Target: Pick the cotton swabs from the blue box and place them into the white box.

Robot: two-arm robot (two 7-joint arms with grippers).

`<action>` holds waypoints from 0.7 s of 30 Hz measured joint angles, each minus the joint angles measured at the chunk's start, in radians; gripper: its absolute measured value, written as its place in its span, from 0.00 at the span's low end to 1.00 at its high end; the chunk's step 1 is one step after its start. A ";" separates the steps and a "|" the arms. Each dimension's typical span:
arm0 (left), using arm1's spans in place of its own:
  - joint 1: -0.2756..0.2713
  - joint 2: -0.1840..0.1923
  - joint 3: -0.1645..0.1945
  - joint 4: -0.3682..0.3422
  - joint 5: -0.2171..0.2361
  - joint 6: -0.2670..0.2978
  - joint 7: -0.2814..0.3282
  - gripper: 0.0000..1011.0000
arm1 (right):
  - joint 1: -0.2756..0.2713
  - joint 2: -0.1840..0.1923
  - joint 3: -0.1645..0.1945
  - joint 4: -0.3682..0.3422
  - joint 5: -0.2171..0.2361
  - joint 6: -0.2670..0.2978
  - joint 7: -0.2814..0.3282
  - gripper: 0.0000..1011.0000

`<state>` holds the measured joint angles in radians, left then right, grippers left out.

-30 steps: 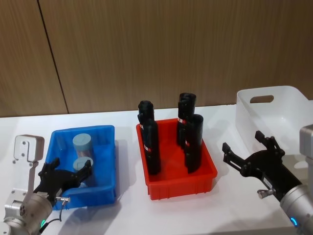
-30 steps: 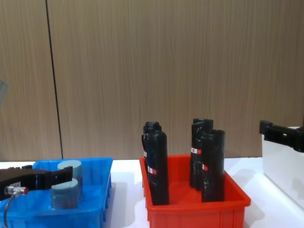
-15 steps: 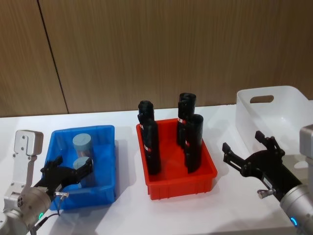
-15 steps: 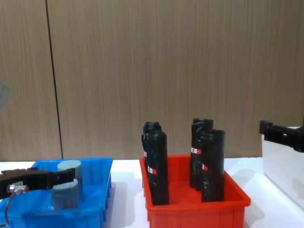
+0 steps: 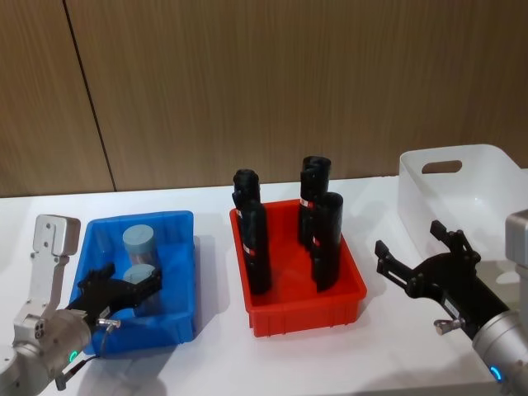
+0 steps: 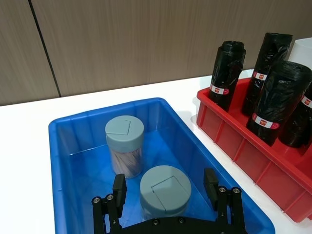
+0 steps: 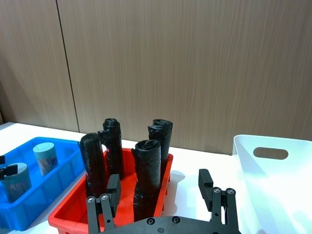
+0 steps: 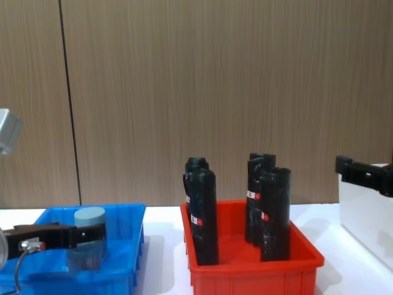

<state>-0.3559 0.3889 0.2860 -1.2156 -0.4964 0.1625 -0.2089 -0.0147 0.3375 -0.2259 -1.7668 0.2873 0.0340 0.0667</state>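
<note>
While the white table [image 5: 214,359] carries three bins in a row, the white box [image 5: 417,202] stands tallest at the robot's far right, its oval handle cut-out near the rim. The red bin [image 5: 305,318] sits in the middle, well apart from it, and the blue box [image 5: 183,256] lies just beside the red bin on the left. Four black rolls [image 5: 256,247] stand upright in the red bin, each banded with a red-and-white label whose print is too small to read. Both cotton swabs are upright inside the blue box: the rear container [image 6: 125,151] toward the back wall, the nearer container [image 6: 165,190] just in front of it, the two close together, each with a grey-blue lid bearing a moulded flap outline and no legible writing. The left gripper [image 5: 134,274] reaches into the blue box from the robot's side with its fingers [image 6: 119,187] spread wide, one on each side of the nearer container at lid height, a gap showing on both sides, so nothing is grasped. The right gripper [image 5: 407,238] hovers above the table between the red bin and the white box, its fingers likewise spread and holding nothing.
</note>
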 joint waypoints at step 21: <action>-0.076 -0.037 0.013 0.123 0.033 0.004 -0.064 0.93 | 0.000 0.000 0.000 0.000 0.000 0.000 0.000 0.99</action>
<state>-0.4315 0.3518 0.2991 -1.0931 -0.4630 0.1666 -0.2731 -0.0146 0.3375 -0.2258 -1.7668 0.2873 0.0340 0.0667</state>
